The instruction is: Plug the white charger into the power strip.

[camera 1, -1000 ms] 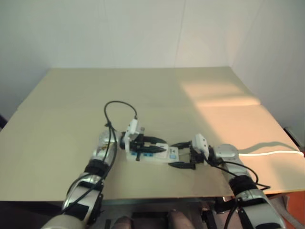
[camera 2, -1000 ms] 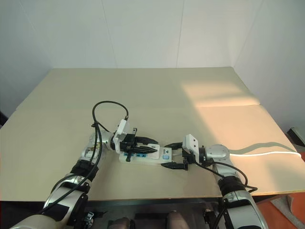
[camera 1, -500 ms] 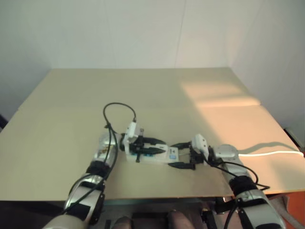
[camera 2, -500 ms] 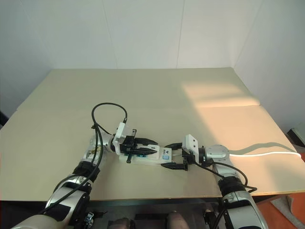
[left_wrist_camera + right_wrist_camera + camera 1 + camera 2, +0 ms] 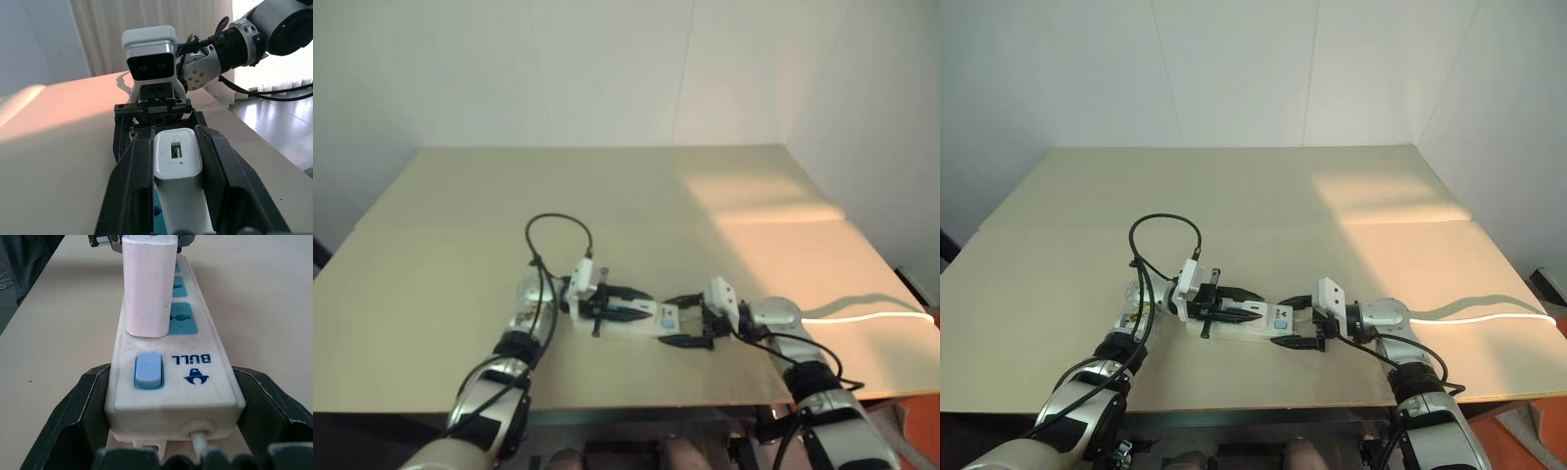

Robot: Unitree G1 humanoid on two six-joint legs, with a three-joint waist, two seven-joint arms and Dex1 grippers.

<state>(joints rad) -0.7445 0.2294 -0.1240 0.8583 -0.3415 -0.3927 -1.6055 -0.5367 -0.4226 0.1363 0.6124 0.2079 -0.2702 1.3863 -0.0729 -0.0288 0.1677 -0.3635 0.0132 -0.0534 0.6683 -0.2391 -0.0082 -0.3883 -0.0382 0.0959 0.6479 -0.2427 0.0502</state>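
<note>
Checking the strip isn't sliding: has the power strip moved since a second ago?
No. The power strip lies just as far from the table's front edge as before.

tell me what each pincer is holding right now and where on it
Left pincer clamps the white charger by its two sides. Right pincer grips the power strip across its switch end.

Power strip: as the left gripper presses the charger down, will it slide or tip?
The long flat white plastic power strip probably won't tip: it lies flat on the table. Sliding seems unlikely, since the right gripper brackets its switch end. The small white boxy charger looks rigid between the left gripper fingers.
</note>
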